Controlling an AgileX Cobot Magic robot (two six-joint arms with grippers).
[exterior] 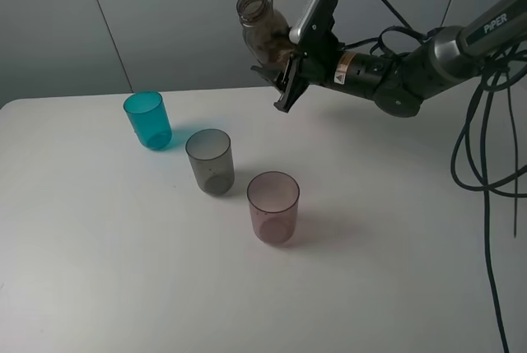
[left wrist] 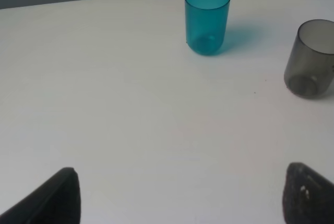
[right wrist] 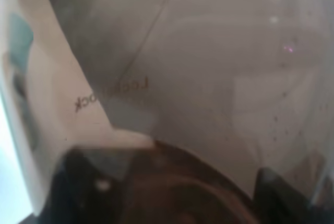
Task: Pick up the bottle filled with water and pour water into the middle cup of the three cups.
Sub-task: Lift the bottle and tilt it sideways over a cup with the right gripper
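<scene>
The smoky brown bottle is held in the air by my right gripper, shut on its lower body; it is tilted, its open neck up and to the left. It fills the right wrist view. Three cups stand in a diagonal row: the teal cup, the smoky grey middle cup and the pinkish-mauve cup. The bottle hangs behind and to the right of the grey cup. My left gripper is open, well above the table, facing the teal cup and grey cup.
The white table extends around the cups. Black cables hang at the right side beside the right arm. A grey wall stands behind the table's far edge.
</scene>
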